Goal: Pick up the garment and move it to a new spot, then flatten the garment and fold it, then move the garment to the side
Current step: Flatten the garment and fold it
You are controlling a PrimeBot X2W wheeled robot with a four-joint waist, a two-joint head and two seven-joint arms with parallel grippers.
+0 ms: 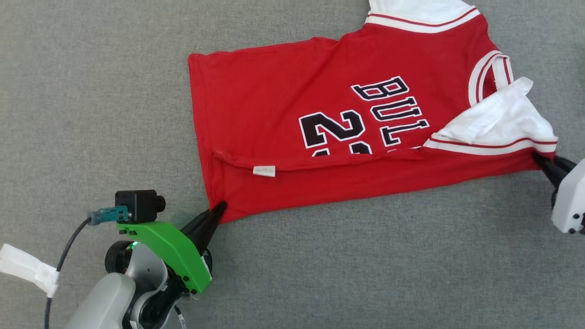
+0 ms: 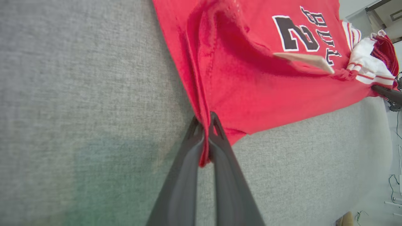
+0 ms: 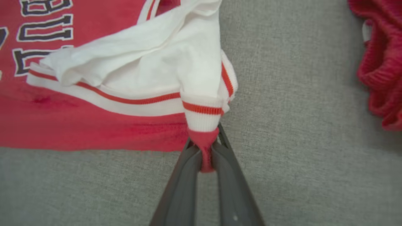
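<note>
- Garment, a red basketball jersey with white trim, lies spread across the middle and far right of the grey fabric-covered table, its hem to the left and its shoulders to the right.
- Left end effector is clamped on the garment's near-left hem corner; the left wrist view shows red cloth pinched between its two dark fingers, which are almost together.
- Right end effector grips the near-right corner, and the right wrist view shows a red tuft below the striped cuff squeezed between its narrowed fingers.
- Between the two grips the garment's near edge runs straight and taut.
- A near strip of the body is doubled over the front, hiding the lower part of the black lettering and baring a white label.
- A white sleeve lies rumpled over the near-right shoulder, just beside the right grip.
- A green bracket sits on the left wrist.
- A red knitted cloth lies on the table to the right, apart from the garment.
</note>
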